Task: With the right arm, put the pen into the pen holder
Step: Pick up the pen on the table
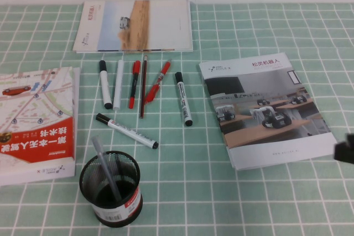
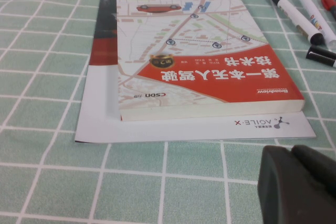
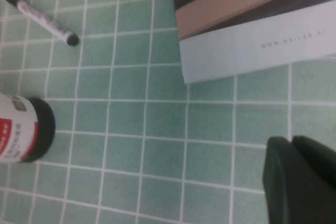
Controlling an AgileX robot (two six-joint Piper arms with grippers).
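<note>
Three white-barrelled markers with black caps lie on the green checked cloth: one at the left of the pen row [image 1: 105, 84], one at its right [image 1: 183, 98], and one lying slantwise [image 1: 127, 131] just beyond the pen holder. The slanted marker also shows in the right wrist view [image 3: 42, 18]. The black mesh pen holder [image 1: 110, 189] stands at the front left with a translucent grey pen [image 1: 105, 164] inside, and its base shows in the right wrist view [image 3: 23, 129]. My right gripper [image 1: 345, 150] [image 3: 290, 141] is shut and empty at the far right edge. My left gripper [image 2: 291, 150] is shut and empty near the red book.
A red and white book [image 1: 36, 120] [image 2: 199, 61] lies at the left, a magazine [image 1: 135, 26] at the back, and a robot brochure [image 1: 265, 109] at the right. A white pen [image 1: 119, 84], two red pens [image 1: 134, 84] and a thin brown pencil [image 1: 143, 87] lie among the markers.
</note>
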